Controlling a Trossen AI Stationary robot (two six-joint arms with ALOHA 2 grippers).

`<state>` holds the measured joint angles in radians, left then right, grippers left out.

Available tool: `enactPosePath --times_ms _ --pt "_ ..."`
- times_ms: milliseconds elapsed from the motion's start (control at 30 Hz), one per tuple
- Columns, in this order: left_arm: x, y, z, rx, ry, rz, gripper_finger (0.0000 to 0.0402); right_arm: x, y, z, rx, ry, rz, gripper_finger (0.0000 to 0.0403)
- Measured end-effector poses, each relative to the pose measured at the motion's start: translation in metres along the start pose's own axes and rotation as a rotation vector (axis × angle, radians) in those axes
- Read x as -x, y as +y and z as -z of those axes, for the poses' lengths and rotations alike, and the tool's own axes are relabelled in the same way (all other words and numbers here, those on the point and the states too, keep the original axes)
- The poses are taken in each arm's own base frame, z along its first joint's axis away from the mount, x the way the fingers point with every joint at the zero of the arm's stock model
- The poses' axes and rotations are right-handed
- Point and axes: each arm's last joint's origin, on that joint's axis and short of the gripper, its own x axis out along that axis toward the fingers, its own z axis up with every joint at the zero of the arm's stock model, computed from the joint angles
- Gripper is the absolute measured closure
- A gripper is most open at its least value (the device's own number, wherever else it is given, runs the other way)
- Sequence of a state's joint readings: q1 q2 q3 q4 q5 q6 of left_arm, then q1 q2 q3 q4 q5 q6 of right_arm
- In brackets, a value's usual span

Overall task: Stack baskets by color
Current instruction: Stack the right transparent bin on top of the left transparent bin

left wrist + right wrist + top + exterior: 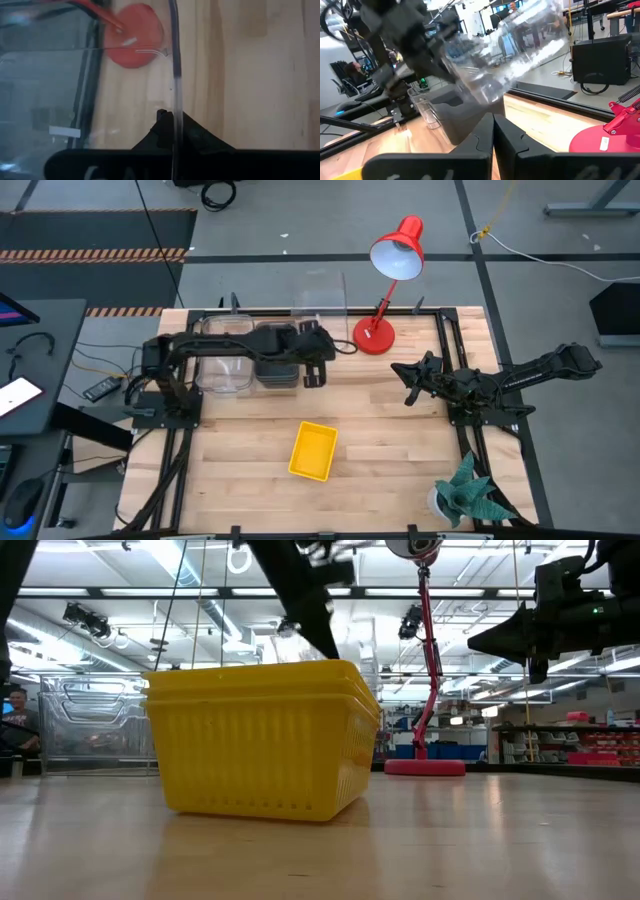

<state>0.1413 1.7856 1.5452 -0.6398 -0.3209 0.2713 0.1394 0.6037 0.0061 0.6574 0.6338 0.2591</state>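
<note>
Your left end effector (pixel 318 330) is clamped shut on the rim of a clear basket (pixel 320 295), which it holds lifted and tipped above the back of the tabletop (pixel 380 430). In the left wrist view the clear wall (pixel 176 75) runs straight down between that arm's dark fingers (pixel 192 132), pinched tight. From the right wrist view you see the same clear basket (pixel 520 42) hanging tilted in the air under the left arm.

Below and just beside it, a dark grey basket (pixel 277 370) sits on the tabletop at the back, with another clear basket (pixel 222 370) right next to it on the left side. Whether either of these is a single basket or a stack you cannot tell from above.

The yellow baskets (pixel 313 450) stand well apart from these, near the front middle of the tabletop. In the low view you can make out layered rims on the yellow baskets (pixel 262 740), so they are nested one inside another.

Your right end effector (pixel 412 383) hovers over the right side of the tabletop, well clear of all the baskets, its fingers closed together on nothing.

A red desk lamp (pixel 385 280) stands at the back edge, just right of the lifted basket. A green plant (pixel 468 492) sits at the front right corner. A person (pixel 15 720) shows in the room behind.
</note>
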Motion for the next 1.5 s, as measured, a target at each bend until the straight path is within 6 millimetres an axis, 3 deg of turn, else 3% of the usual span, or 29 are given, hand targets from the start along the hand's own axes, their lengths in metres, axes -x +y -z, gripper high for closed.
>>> enactPosePath --times_ms 200,800,1233,1500 --pt "0.038 0.014 0.009 0.060 0.032 -0.017 0.0396 0.000 0.000 0.000 -0.001 -0.001 0.000 0.0389" --pt "0.119 0.021 0.060 0.107 0.303 0.013 0.0396 0.000 0.000 0.000 -0.001 -0.001 0.000 0.0389" --pt "0.165 0.010 0.156 0.187 0.266 0.029 0.0396 0.000 0.000 0.000 -0.001 -0.001 -0.001 0.0389" --pt "0.174 0.001 0.192 0.183 0.263 0.113 0.0396 0.000 0.000 0.000 0.000 0.000 0.000 0.0389"
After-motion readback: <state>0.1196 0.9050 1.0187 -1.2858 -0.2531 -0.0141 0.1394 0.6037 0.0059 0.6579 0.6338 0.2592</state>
